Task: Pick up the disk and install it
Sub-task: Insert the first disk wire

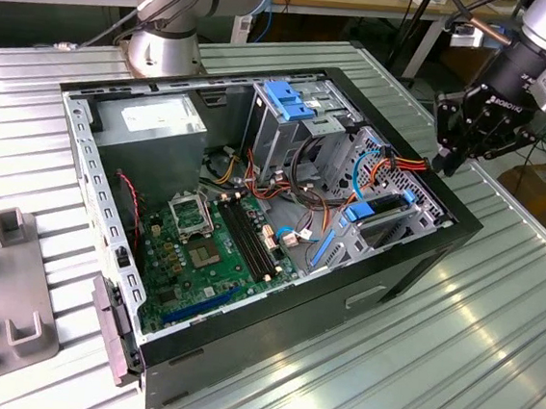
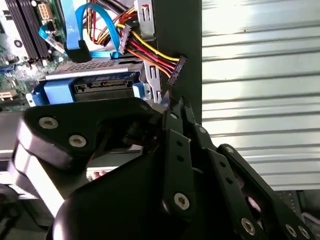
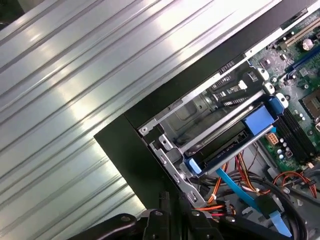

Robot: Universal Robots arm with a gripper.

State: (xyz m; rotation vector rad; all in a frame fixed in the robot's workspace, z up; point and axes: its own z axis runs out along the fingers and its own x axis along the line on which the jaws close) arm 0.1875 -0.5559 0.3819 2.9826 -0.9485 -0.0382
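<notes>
While my claw (image 1: 446, 161) hangs over the case (image 1: 392, 274) at its corner on the exterior view's right, I read it as clenched, fingertips together with nothing between them; both wrist views show the black fingers meeting just above the case wall. Nearest to it is a bundle of red, orange and yellow cables (image 1: 403, 164) ending in a black plug (image 2: 177, 70), which sticks out just past the claw tips in the second wrist view. Below those cables I see the disk (image 1: 380, 218), apart from the claw, standing upright in the metal bay at that same corner, its blue rail (image 3: 192, 165) framing it and a blue cable (image 2: 75, 35) looping beside it. Further in, the green board (image 1: 211, 247) covers the case floor, and a blue bracket (image 1: 288, 100) sits on top of the tall cage. Around the case I see the ribbed metal surface (image 1: 450, 376).
</notes>
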